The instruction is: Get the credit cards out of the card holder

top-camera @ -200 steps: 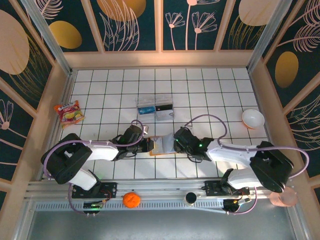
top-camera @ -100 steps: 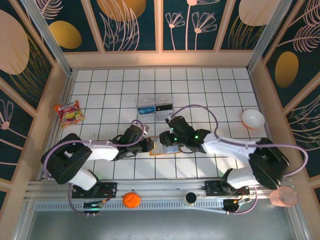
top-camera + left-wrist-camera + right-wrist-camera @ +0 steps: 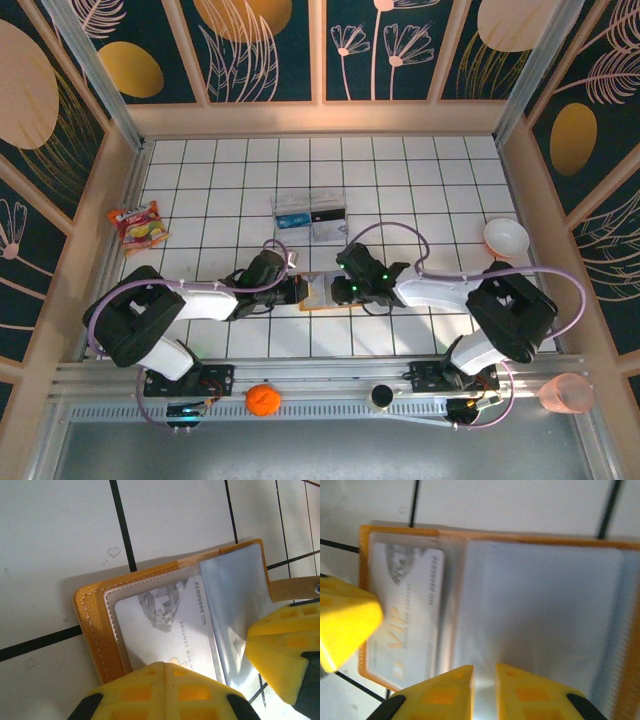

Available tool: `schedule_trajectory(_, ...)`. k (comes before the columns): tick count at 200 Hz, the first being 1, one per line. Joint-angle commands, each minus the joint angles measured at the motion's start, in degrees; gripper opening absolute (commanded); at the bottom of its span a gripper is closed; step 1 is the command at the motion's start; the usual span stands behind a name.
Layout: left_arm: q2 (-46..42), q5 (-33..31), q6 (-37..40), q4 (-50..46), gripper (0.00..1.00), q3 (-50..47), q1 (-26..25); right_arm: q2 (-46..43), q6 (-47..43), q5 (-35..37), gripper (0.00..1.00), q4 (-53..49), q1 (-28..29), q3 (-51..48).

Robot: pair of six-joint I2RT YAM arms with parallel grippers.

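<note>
The orange card holder [image 3: 318, 293] lies open on the tiled table between both arms. In the left wrist view a grey-white credit card [image 3: 170, 617] sits under the clear pocket of its left half [image 3: 92, 625]. My left gripper [image 3: 165, 669] is shut, with its tips pressed on that half over the card's near edge. My right gripper [image 3: 484, 674] hovers low over the clear sleeve [image 3: 540, 605] of the right half, its jaws a narrow gap apart. Whether they pinch the sleeve I cannot tell. The right wrist view shows the same card [image 3: 410, 607], marked VIP.
A clear plastic box [image 3: 310, 213] stands just behind the card holder. A snack packet [image 3: 140, 225] lies far left and a white bowl [image 3: 505, 237] far right. An orange fruit [image 3: 262, 399] and a pink cup [image 3: 565, 393] sit at the near rail.
My right gripper has swung from the card holder's right side onto its right half, and its jaws have narrowed. The left gripper and the card holder have stayed put.
</note>
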Motion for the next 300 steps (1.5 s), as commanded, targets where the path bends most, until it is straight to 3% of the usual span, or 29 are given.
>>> schedule_trajectory(1,1.3,-0.7,1.48,-2.18,0.0,0.63,-0.3,-2.83,2.38,4.15,0.19,-3.68,-0.73,-2.41)
schedule_trajectory(72,1.16,-1.01,1.98,-2.71,0.0,0.34,-0.16,-9.36,5.1,10.64,0.18,-10.33,-2.46,-5.08)
schedule_trajectory(113,-4.03,0.13,1.39,-1.12,0.0,0.28,-0.2,-16.32,3.65,10.71,0.18,-11.55,-2.86,-3.2)
schedule_trajectory(129,-7.22,-0.48,1.37,-1.38,0.15,0.45,-0.2,-17.25,0.42,5.49,0.22,-8.6,-2.86,-1.6)
schedule_trajectory(150,-8.8,-1.54,2.08,-2.9,0.21,0.47,-0.2,-15.02,-2.15,-5.49,0.24,-2.8,-2.88,-0.05)
schedule_trajectory(192,-3.92,-1.04,1.73,0.58,0.13,-0.61,-0.2,-4.18,-2.39,-17.84,0.23,5.98,-3.04,2.94)
schedule_trajectory(226,-1.09,-3.12,1.3,-0.36,0.0,-0.21,-0.16,3.42,-1.71,-19.35,0.24,8.3,-3.52,5.19)
schedule_trajectory(300,0.77,-2.93,0.68,-3.34,0.0,-0.55,-0.18,7.67,1.56,-16.29,0.22,9.54,-6.25,3.99)
